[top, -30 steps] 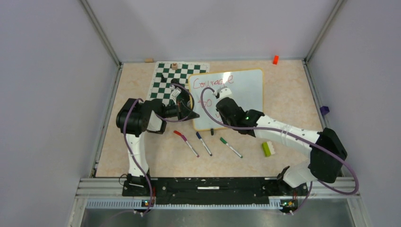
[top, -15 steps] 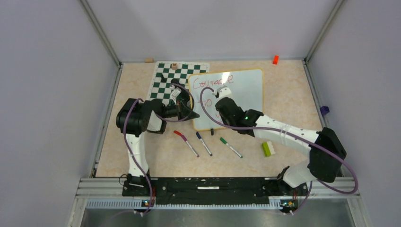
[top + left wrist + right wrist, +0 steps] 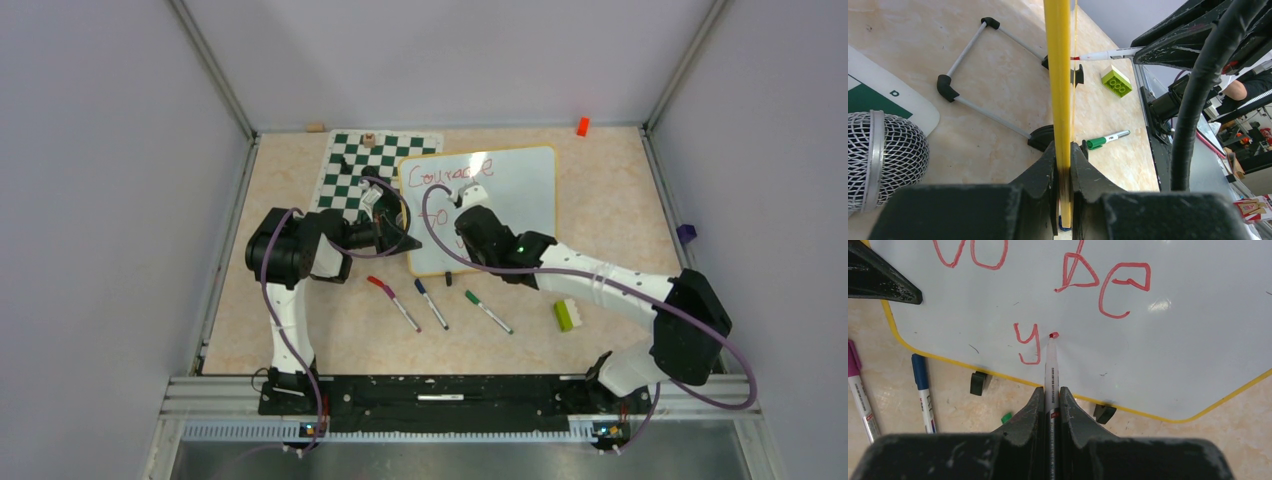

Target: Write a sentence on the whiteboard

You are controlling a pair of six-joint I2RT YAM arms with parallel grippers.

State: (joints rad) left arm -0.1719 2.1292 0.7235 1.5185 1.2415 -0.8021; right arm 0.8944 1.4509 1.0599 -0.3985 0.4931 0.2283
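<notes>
The whiteboard (image 3: 520, 195), white with a yellow rim, stands tilted on its legs at the table's middle. Red words of the sentence run across it: "Courage" (image 3: 450, 172) at the top, then "to be", then a single "y" (image 3: 1038, 347). My right gripper (image 3: 1051, 390) is shut on a red marker (image 3: 1051, 367). The marker's tip (image 3: 1053, 334) sits at the board just right of the "y". My left gripper (image 3: 1063, 147) is shut on the board's yellow rim (image 3: 1058, 75) at its left edge. From above, the left gripper (image 3: 405, 240) and the right gripper (image 3: 470, 200) are close together.
A green-and-white chess mat (image 3: 350, 175) lies behind the board's left side. A purple-capped marker (image 3: 393, 300), a blue marker (image 3: 432, 303) and a green marker (image 3: 488, 311) lie in front of the board. A green brick (image 3: 565, 315) sits right of them. A microphone head (image 3: 883, 150) is near the left gripper.
</notes>
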